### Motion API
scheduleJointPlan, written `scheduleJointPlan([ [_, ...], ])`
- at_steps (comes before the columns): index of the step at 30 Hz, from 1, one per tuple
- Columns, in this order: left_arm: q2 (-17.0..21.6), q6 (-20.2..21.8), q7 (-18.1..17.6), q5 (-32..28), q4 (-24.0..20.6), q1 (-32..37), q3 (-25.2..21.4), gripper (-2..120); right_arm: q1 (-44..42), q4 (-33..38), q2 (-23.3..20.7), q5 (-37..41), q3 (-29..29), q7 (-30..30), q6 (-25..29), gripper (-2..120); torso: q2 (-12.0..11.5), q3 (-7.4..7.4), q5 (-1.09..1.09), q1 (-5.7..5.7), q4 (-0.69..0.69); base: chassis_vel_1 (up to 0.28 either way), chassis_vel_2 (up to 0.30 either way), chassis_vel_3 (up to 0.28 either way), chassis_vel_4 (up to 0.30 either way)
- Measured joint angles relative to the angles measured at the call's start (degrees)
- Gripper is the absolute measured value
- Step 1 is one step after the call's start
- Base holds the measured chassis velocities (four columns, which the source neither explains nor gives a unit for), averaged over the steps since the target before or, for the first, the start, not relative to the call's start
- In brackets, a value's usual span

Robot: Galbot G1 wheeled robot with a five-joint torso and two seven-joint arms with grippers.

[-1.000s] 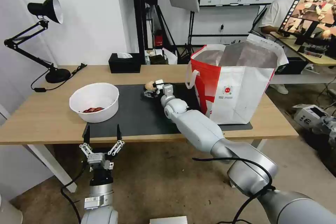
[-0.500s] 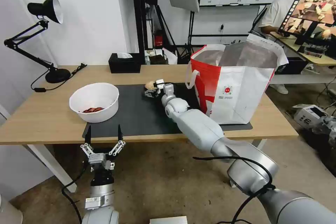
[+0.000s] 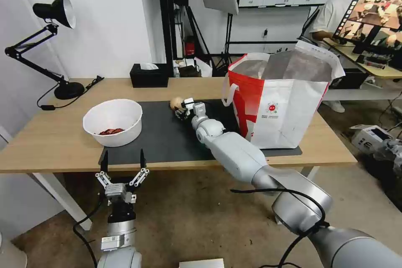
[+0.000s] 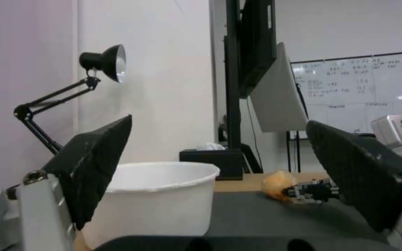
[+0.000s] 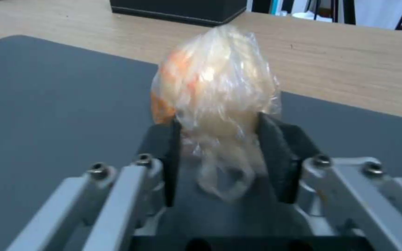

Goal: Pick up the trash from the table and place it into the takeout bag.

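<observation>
The tan ball-like lump (image 3: 175,102) of trash, wrapped in clear film (image 5: 215,83), sits on the dark grey mat (image 3: 167,142) of the table (image 3: 42,138). My right gripper (image 3: 181,109) is closing on its lower part, one pad (image 5: 171,153) on each side. The white bowl (image 3: 113,119) with reddish scraps stands at the mat's left edge. The takeout bag (image 3: 284,104) stands open on the right, just beside my right forearm. My left gripper (image 3: 123,159) hangs open in front of the table's front edge, facing the bowl (image 4: 154,198).
A black tissue box (image 3: 148,75) sits at the table's back edge behind the lump. A black desk lamp (image 3: 54,12) stands at the far left. A paler desk with a monitor (image 3: 372,8) lies behind the bag.
The right gripper's fingers have closed in on the tan lump, which has shifted slightly to the left. The left arm has stayed put.
</observation>
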Motion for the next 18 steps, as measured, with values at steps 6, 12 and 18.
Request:
scheduleJointPlan([
  [6,0.0,0.0,0.0,0.0,0.0,-0.1,0.0,100,0.0,0.1,0.0,0.0,0.0,0.0,0.0,14,0.0,0.0,0.0,0.0,0.0,0.0,0.0,0.0,0.0],
  [12,0.0,0.0,0.0,0.0,0.0,-0.2,0.0,100,0.0,0.1,0.0,-0.1,0.1,0.0,0.1,0,0.0,0.0,0.0,0.0,0.0,0.0,0.0,0.0,0.0],
  [18,0.0,0.0,0.0,0.0,0.0,-0.3,0.0,100,-0.1,0.3,0.0,-0.1,0.2,0.0,0.2,0,0.0,0.0,0.0,0.0,0.0,0.0,0.0,0.0,0.0],
])
